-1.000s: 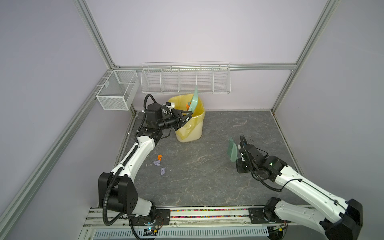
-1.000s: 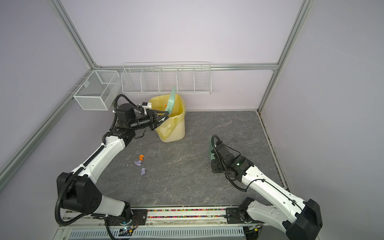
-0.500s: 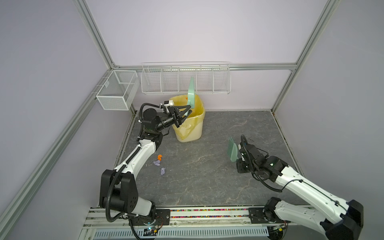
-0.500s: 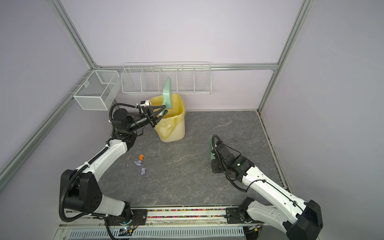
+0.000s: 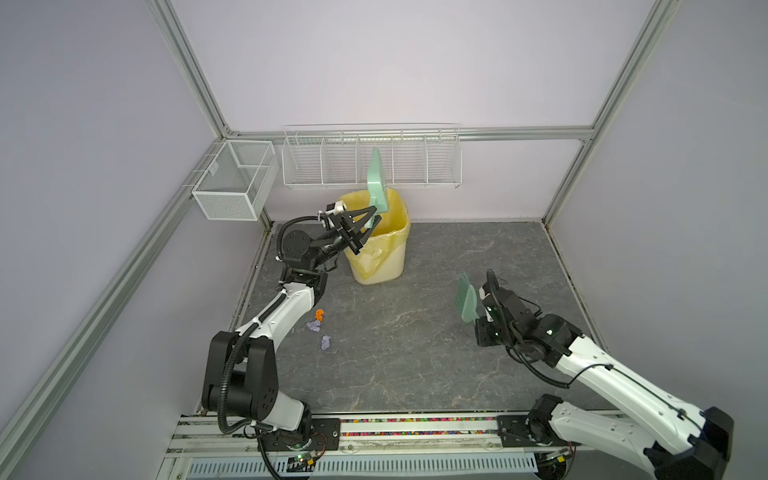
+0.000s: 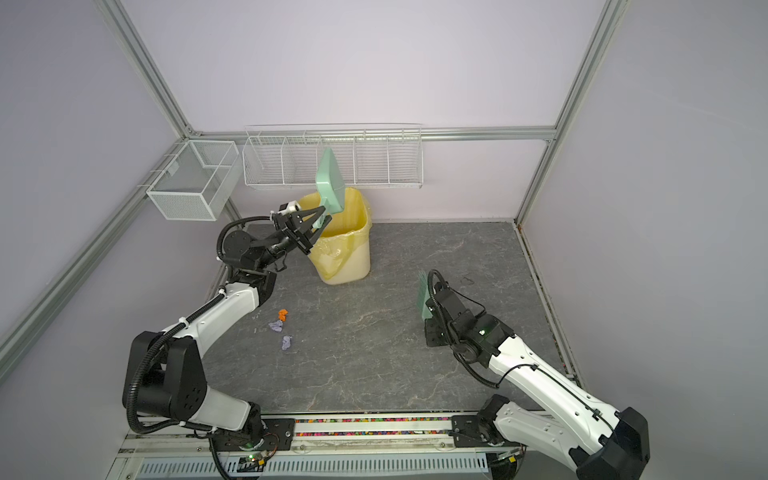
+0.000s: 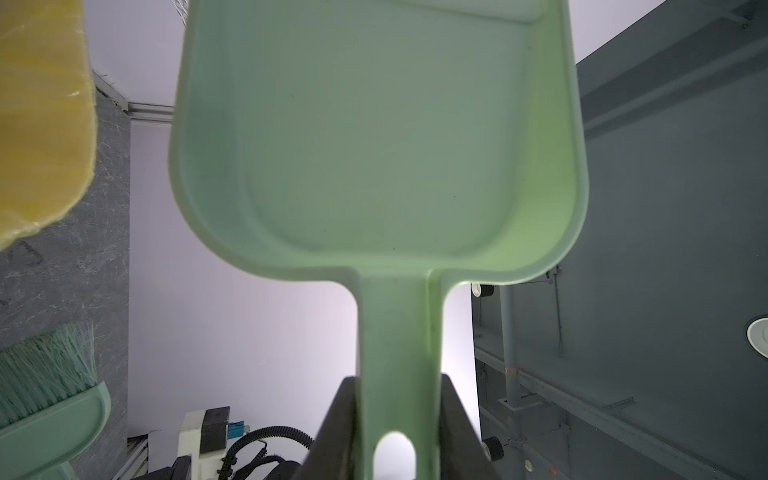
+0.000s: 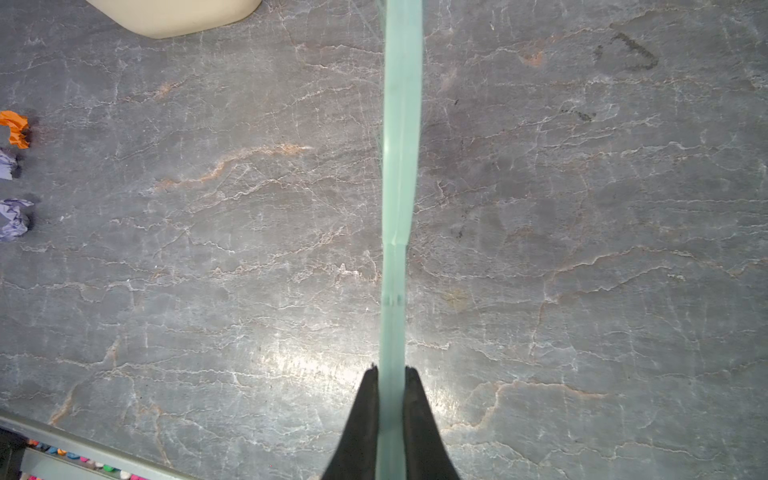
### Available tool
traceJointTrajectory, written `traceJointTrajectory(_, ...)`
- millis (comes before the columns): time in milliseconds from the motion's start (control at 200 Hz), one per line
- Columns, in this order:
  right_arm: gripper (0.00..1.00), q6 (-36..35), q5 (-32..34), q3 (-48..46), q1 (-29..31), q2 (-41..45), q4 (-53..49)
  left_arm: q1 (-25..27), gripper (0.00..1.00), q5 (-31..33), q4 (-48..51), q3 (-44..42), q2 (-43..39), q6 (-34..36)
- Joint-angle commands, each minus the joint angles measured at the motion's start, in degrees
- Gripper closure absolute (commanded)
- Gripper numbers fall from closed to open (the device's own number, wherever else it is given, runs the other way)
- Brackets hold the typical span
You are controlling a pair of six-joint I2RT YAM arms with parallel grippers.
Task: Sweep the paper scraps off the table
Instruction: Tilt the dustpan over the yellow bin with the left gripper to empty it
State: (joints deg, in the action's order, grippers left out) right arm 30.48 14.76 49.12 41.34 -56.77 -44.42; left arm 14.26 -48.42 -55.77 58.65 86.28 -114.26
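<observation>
Three paper scraps lie on the table [image 5: 415, 353] at the left: one orange [image 5: 319, 313] and two lilac [image 5: 313, 326] [image 5: 325, 343]. The right wrist view shows them too, orange [image 8: 16, 129] and lilac [image 8: 14, 218]. My left gripper [image 5: 372, 219] [image 7: 399, 382] is shut on the handle of the mint-green dustpan [image 5: 377, 180] [image 7: 374, 145]. The dustpan stands upright above the rim of the yellow bin [image 5: 382, 253], and its scoop is empty. My right gripper [image 8: 392, 370] is shut on the green brush [image 5: 467, 299] [image 8: 401, 145], which it holds off the table at the right.
A white wire rack [image 5: 370, 158] hangs on the back wall just behind the dustpan. A mesh basket [image 5: 232, 180] hangs at the back left. The aluminium frame and the arm bases' rail [image 5: 415, 428] run along the front edge.
The left gripper has drawn back from the bin and swung the dustpan up from a tipped pose over the bin to upright above its rim. The right arm and brush have stayed still.
</observation>
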Motion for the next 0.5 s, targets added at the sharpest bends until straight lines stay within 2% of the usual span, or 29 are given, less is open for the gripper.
traceJointTrajectory(0, 0.93, 0.75, 0.37, 0.36, -0.28, 0.92, -0.36, -0.26, 1.00, -0.43, -4.48, -0.47, 0.58, -3.35)
traceJointTrajectory(180, 0.93, 0.63, 0.77, 0.34, -0.29, 1.35, -0.71, -0.28, 1.00, -2.36, -0.89, -0.12, -1.19, 0.02)
traceJointTrajectory(495, 0.93, 0.65, -1.76, 0.36, -0.14, 1.62, 1.51, -0.07, 1.00, -5.54, 23.09, 1.04, -9.38, 17.92)
